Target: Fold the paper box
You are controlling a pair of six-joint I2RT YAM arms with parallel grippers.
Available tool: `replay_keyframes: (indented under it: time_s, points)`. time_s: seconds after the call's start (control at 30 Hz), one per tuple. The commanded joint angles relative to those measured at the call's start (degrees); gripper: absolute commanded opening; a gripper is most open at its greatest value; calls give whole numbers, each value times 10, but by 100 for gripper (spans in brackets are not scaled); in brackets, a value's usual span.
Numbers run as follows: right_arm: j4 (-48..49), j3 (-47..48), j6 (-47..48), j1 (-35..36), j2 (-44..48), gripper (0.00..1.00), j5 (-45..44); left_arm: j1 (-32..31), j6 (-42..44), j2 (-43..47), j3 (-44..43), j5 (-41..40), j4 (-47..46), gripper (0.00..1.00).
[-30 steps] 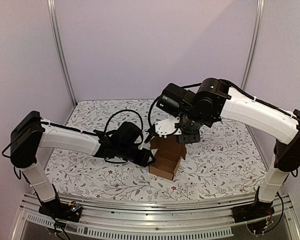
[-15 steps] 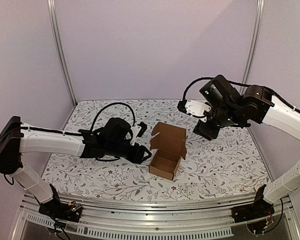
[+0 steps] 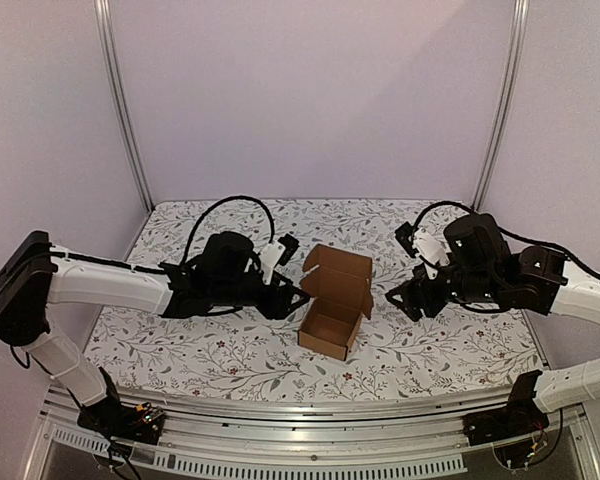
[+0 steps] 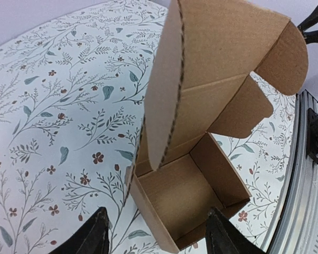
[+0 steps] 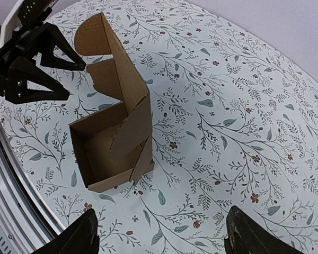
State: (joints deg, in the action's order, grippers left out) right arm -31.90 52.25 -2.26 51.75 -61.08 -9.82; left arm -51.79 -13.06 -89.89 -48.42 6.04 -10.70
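While paper box sits unclosed | L end effector open, empty, just left of box | R end effector open, empty, right of box | risk: unbraced push skids box

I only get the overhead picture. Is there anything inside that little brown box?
Observer: No. The left wrist view looks straight into the paper box: a bare cardboard floor, nothing in it.
Operator: Is its lid tucked shut?
Observer: No. The right wrist view shows the lid standing up, with a rounded side flap loose at its top.
Operator: Does the right claw hold anything?
Observer: No. The right claw is open, with only the flowered cloth between its fingers.
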Motion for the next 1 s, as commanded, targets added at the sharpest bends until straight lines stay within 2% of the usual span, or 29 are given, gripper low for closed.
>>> replay_keyframes:
  time_s: [0.0,0.63,0.8,0.97]
  points:
    - [82,-44,-80,-3,17,82,42,22,37,-24,-2,22,-56,60]
    - [176,-103,-140,-3,-27,79,117,35,61,-65,-53,48,-59,42]
    - [201,-107,-152,-3,-44,79,129,35,65,-71,-59,44,-53,33]
    - [220,-107,-164,-4,-63,76,127,35,67,-77,-65,39,-43,18]
